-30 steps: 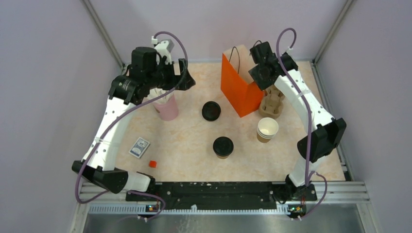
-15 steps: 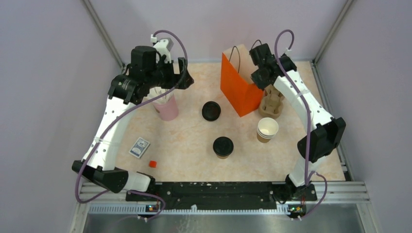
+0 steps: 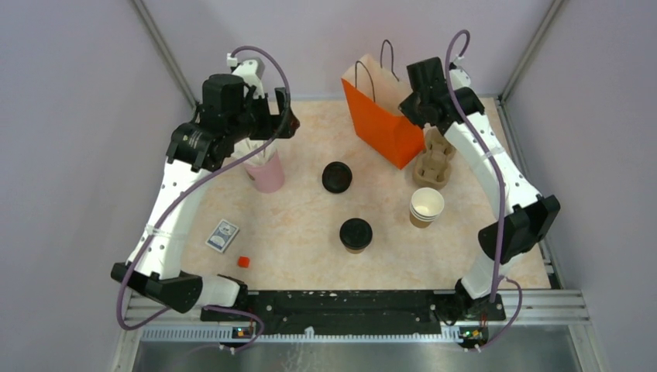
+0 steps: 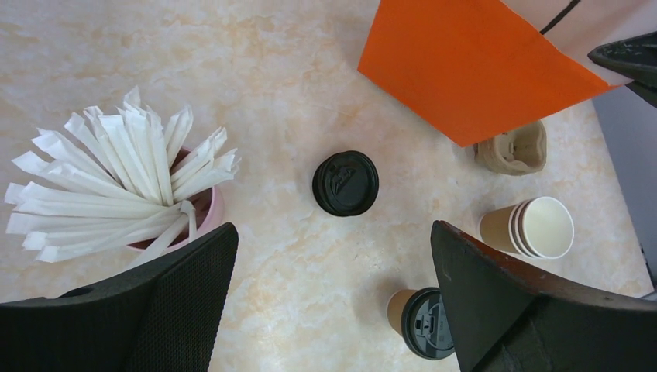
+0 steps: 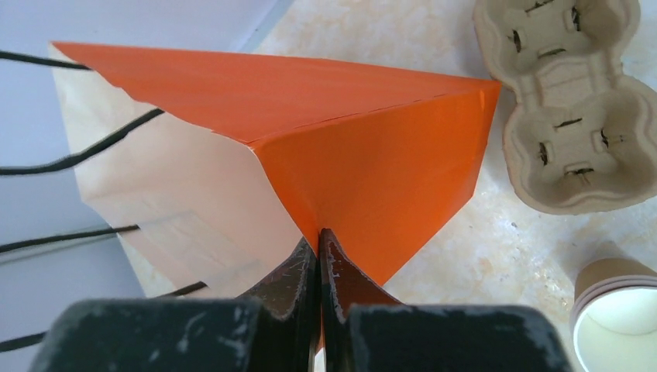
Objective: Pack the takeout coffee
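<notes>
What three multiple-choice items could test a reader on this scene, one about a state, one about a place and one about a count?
1. The right claw is:
A. open in the air
B. shut on the coffee
C. shut on the bag's edge

2. The coffee stands:
A. on the table, apart from the loose lid
B. in the bag
C. on the loose lid

3. Black lids in view:
A. one
B. two
C. four

Answers:
1 C: the right wrist view shows it pinched shut on the orange edge.
2 A: the top view shows it alone on the table, outside the bag.
3 B: one sits on the coffee and one lies loose.
</notes>
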